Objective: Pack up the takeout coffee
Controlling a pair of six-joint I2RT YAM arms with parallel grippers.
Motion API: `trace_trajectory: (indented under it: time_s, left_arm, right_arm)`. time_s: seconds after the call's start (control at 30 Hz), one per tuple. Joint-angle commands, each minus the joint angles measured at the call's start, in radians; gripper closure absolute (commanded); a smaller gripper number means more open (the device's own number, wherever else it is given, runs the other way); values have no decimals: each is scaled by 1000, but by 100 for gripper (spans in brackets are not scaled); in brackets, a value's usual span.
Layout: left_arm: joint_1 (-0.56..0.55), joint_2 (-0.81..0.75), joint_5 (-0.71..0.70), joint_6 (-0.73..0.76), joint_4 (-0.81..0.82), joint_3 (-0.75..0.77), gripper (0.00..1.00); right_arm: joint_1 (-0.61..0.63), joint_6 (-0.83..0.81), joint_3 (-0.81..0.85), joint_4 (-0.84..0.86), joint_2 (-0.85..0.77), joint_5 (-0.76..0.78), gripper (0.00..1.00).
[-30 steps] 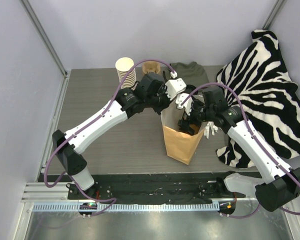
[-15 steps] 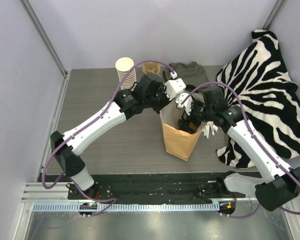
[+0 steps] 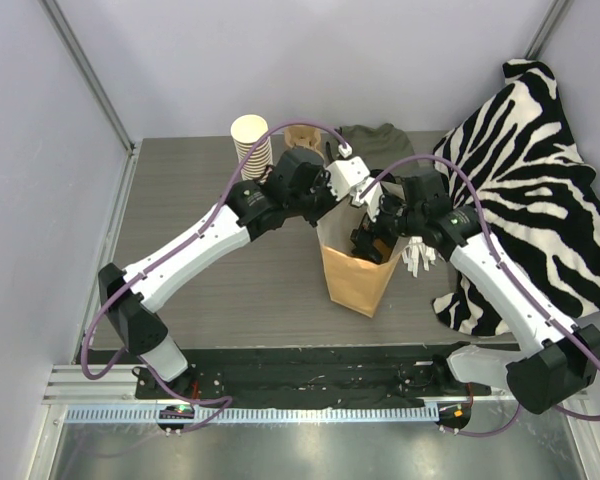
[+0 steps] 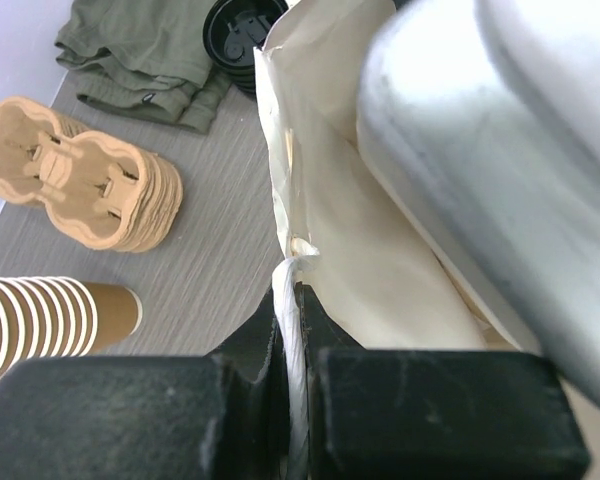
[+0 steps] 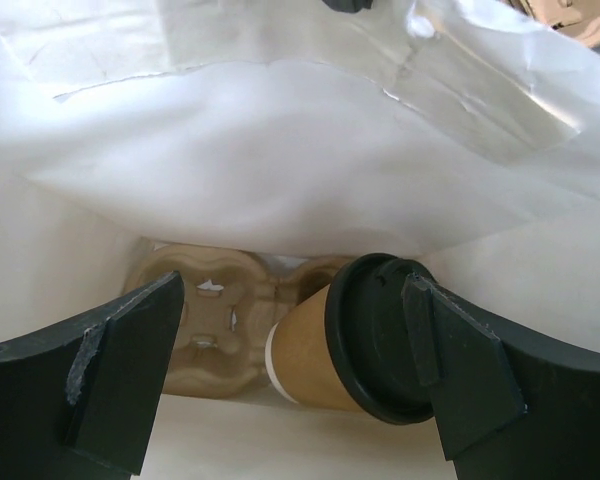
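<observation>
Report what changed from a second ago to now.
The left gripper, shut on the rim of the brown paper bag, drew slightly left and away, and the bag shifted with it. The right gripper, open inside the bag's mouth, followed. Nothing was taken or released. The black-lidded brown paper coffee cup lies tilted in the bag; the stack of lidless cups and the zebra-striped cloth stayed put.

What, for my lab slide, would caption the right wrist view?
Open right gripper inside the paper bag, the takeout coffee tilted between its fingers by a cardboard carrier.
</observation>
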Motion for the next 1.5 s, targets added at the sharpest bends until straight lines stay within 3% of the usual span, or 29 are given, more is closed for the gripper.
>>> trace_trajectory:
  time_s: [0.0, 0.93, 1.47]
  left_arm:
    - [-4, -43, -32, 10, 38, -11, 100]
    - [12, -48, -81, 2, 32, -30, 100]
    - [7, -87, -142, 2, 109, -98, 100]
  right_arm:
    - [-1, 41, -21, 103, -38, -23, 0]
    - [-23, 274, -170, 383, -179, -26, 0]
    - [-21, 397, -398, 735, -329, 10, 0]
